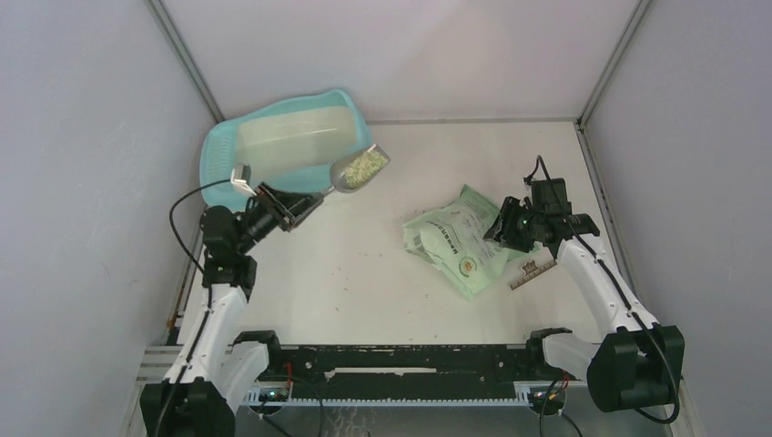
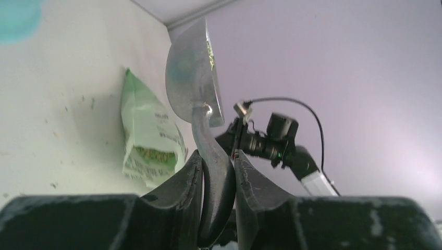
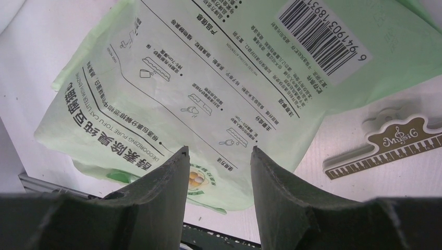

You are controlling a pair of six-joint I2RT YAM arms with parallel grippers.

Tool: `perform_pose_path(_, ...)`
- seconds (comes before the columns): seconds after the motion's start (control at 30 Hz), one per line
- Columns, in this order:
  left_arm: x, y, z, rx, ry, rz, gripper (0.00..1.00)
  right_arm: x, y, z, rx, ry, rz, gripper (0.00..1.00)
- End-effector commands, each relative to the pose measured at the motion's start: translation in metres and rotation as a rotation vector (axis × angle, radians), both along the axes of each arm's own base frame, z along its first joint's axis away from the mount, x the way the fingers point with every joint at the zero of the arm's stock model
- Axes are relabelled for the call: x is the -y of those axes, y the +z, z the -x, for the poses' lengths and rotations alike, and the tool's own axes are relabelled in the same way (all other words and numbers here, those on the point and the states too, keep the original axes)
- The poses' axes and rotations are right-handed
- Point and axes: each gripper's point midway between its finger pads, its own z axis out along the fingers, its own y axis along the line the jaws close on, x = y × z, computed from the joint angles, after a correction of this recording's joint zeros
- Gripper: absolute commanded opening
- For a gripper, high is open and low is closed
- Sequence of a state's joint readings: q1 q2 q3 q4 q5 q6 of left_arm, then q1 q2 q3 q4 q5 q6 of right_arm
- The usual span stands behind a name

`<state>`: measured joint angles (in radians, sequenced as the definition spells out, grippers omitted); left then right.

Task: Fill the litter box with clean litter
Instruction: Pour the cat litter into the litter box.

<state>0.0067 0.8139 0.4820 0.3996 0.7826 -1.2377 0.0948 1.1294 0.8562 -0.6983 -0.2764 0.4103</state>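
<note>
Bag [image 3: 208, 78] reads "PURE TOFU CAT LITTER"; L end effector [image 2: 216, 156] grips scoop [image 2: 193, 67], R end effector [image 3: 219, 151] open.

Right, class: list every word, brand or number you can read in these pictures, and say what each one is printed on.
"DEODORIZING PURE TOFU CAT LITTER": on the green bag, upside down in the right wrist view.
"6 941903 1893": under the bag's barcode; the rest runs off the edge.
"Music": on the piano-key clip.
The bag's Chinese headline: "酵素除臭纯豆腐猫砂"; its small print: too small or blurred to read with certainty.
Other views: nothing legible.
</note>
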Motion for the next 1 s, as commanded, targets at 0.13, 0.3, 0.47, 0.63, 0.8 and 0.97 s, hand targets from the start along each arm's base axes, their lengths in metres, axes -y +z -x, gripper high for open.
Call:
perform_pose_path(0.13,-0.049,0.082,-0.055,0.167,0.141,-0.061,0.17,-0.008,0.018,-0.018,0.079,0.021,-0.031,0.54)
perform_pose_path(0.3,-0.073,0.087,-0.091,0.158,0.233,-0.143,0.16,-0.010,0.020,-0.019,0.084,0.027,-0.042,0.54)
perform_pose_path(0.47,-0.090,0.070,-0.120,0.107,0.299,-0.275,0.16,-0.011,0.022,-0.018,0.088,0.028,-0.050,0.54)
perform_pose_path(0.63,-0.113,0.041,-0.137,0.007,0.370,-0.431,0.16,-0.012,0.022,-0.018,0.087,0.030,-0.056,0.54)
perform_pose_path(0.8,-0.134,0.018,-0.139,-0.082,0.428,-0.624,0.16,-0.013,0.023,-0.019,0.093,0.033,-0.058,0.54)
perform_pose_path(0.97,-0.154,0.021,-0.142,-0.085,0.535,-0.939,0.15,-0.015,0.026,-0.021,0.103,0.029,-0.070,0.54)
